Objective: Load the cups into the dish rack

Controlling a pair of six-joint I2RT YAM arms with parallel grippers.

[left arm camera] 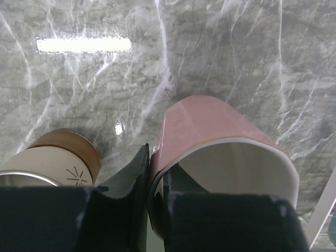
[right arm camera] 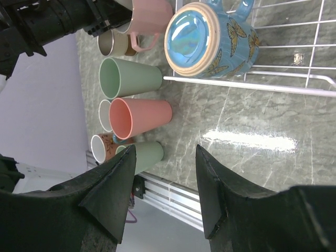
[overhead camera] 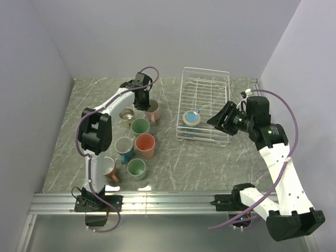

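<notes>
Left tool pinches the pink cup rim; from above, grip hidden

Eight cups — one dish rack

We see a grey veined marble tabletop, pale lavender walls on three sides, an aluminium rail along the near edge, and a bright glare strip.
</notes>
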